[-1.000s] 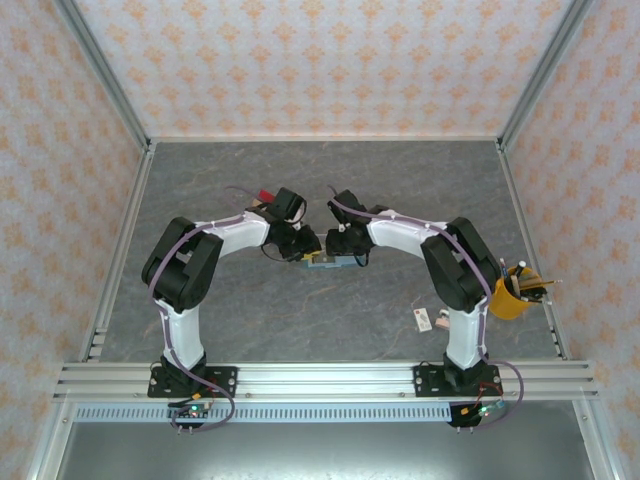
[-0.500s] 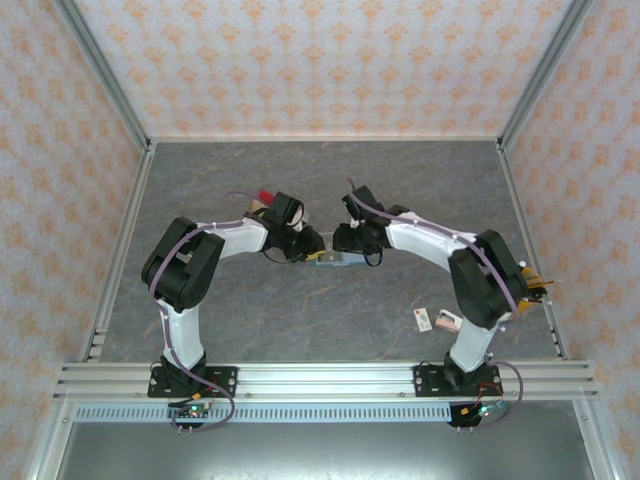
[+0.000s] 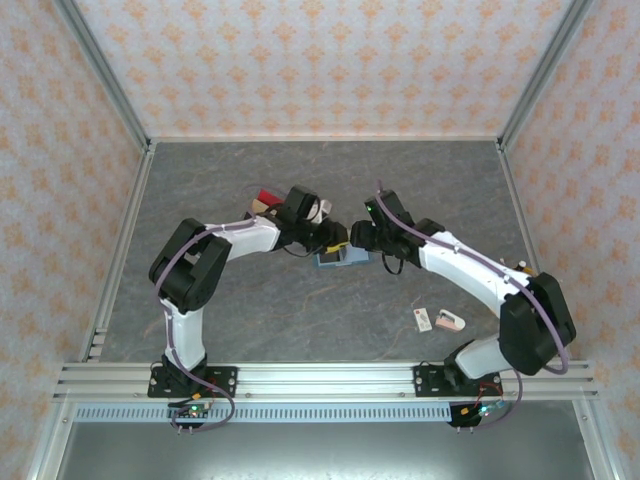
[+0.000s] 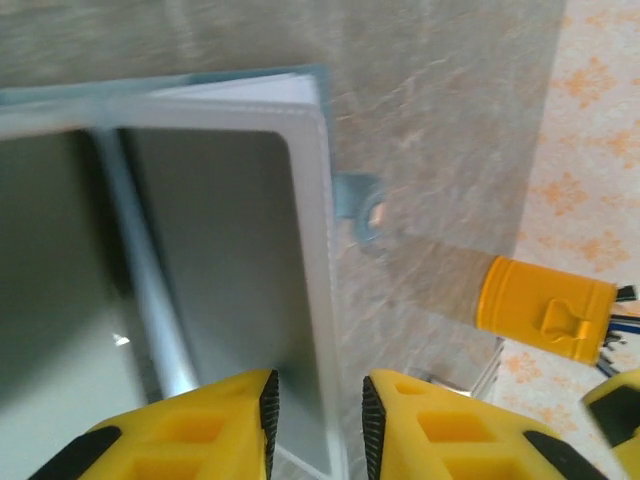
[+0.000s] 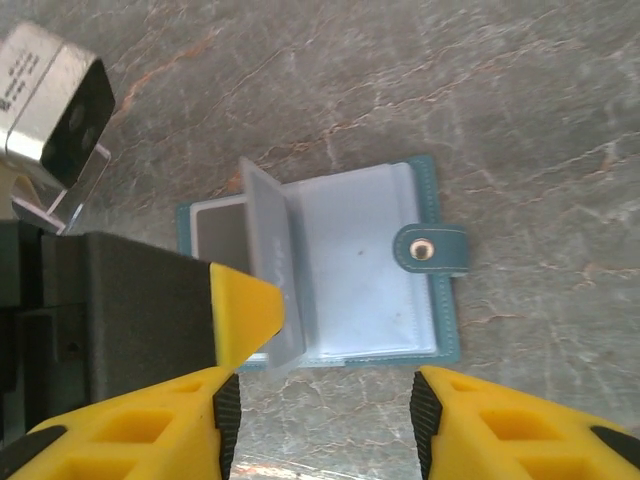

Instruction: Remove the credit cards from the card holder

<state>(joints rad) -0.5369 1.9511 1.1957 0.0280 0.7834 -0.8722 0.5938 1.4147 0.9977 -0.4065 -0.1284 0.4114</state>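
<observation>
From above, our left gripper (image 3: 335,240) and right gripper (image 3: 361,240) are hovering tip to tip over the small teal soft folding card holder (image 3: 338,261).

Left wrist: our jaws are standing narrowly apart, straddling a clear plastic sleeve (image 4: 220,280) by its edge. We are advising a gentle pinch there.

Right wrist: jaws are gaping wide, with the holder lying open just ahead between them. Pinning its cover should help.

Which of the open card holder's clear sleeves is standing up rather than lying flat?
The middle sleeve, raised on edge along the fold of the card holder; the snap-side sleeve lies flat.
</observation>
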